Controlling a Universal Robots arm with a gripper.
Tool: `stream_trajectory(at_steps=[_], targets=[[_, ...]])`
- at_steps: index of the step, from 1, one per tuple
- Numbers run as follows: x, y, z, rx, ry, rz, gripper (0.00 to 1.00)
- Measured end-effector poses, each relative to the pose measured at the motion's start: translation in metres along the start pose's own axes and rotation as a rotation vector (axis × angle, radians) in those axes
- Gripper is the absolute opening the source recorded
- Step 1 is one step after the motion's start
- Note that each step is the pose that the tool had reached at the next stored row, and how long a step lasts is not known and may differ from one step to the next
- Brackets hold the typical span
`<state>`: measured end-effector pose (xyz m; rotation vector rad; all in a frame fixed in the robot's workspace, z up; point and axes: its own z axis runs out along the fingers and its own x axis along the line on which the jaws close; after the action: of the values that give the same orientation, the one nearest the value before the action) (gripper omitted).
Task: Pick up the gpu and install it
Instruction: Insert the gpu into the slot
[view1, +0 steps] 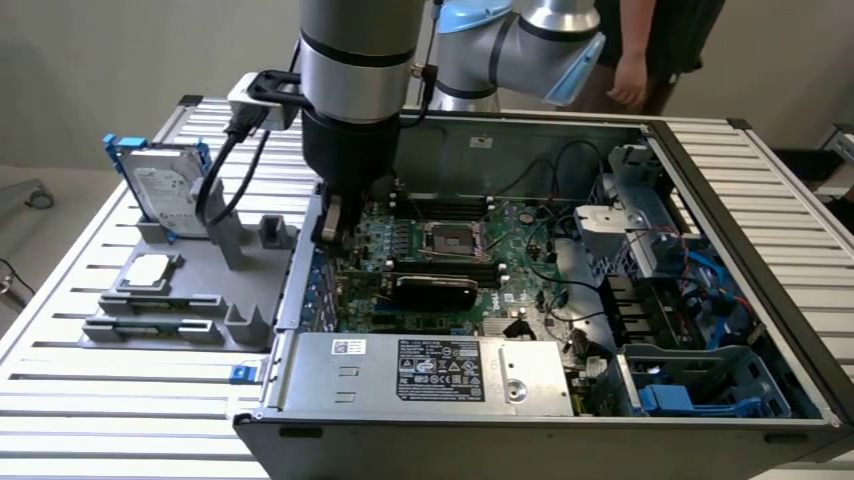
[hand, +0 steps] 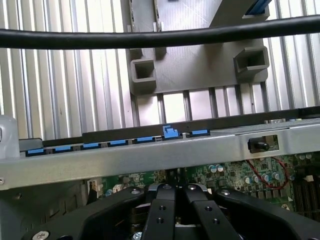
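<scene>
Hanging inside the open computer case (view1: 747, 250), the end effector (hand: 176, 192) is sitting with fingers together above the motherboard (view1: 454, 255), by the case's left wall in the exterior view. The gpu (view1: 434, 285) is lying seated across the motherboard, below the processor socket (view1: 447, 238).

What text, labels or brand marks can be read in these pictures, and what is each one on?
None can be read.
Black label on the silver power supply box: white print and symbols, too small to read.
White sticker beside it: too small.
White sticker on the case's rear wall: blurred.
Label on the hard drive: blurred.
Motherboard markings: illegible.
</scene>
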<state>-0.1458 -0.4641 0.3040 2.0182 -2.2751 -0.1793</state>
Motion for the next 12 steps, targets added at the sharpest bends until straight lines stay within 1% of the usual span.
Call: stream_trajectory(at_steps=[3, 4, 6, 7, 9, 12], targets=[[-0.0001, -0.0004, -0.0022, 0.0008, 0.0054, 0.001, 0.11], [-0.0001, -0.0004, -0.0022, 0.0012, 0.0085, 0.002, 0.11], [-0.0001, -0.0004, -0.0023, 0.0023, 0.0179, 0.004, 0.11], [-0.0001, -0.0004, -0.0023, 0.0031, 0.0242, 0.006, 0.11], [0.0001, -0.0004, -0.0019, 0.0051, 0.0396, 0.009, 0.11], [0.0001, -0.0004, -0.0011, 0.0079, 0.0641, 0.013, 0.11]])
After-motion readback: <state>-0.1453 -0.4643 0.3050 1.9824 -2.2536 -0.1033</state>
